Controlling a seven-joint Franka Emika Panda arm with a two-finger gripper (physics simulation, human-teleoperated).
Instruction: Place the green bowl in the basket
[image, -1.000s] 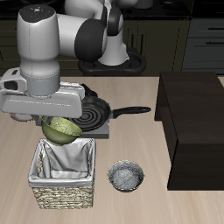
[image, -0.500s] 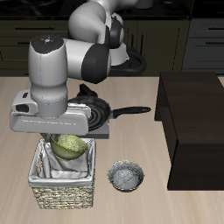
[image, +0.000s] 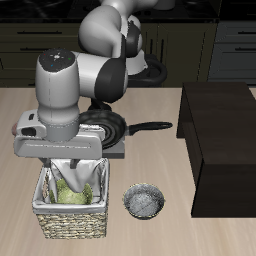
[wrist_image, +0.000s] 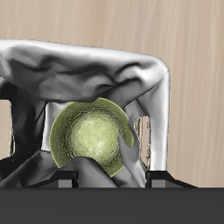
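Nearest you on the desk (image: 200, 235) sits the basket (image: 70, 218), grey bowl (image: 144, 202) just beside it. Your claw (image: 70, 176) is open above the green bowl (image: 72, 188), which lies inside the basket's cloth lining (wrist_image: 96, 70). Black frying pan (image: 105, 128) sits behind.

The basket (image: 70, 212) near the counter's front edge holds the green bowl (wrist_image: 92, 138), with the gripper above it. Behind it the frying pan (image: 112, 128) blocks the way; the grey bowl (image: 144, 201) sits beside it; the dark box (image: 222, 135) takes one end.
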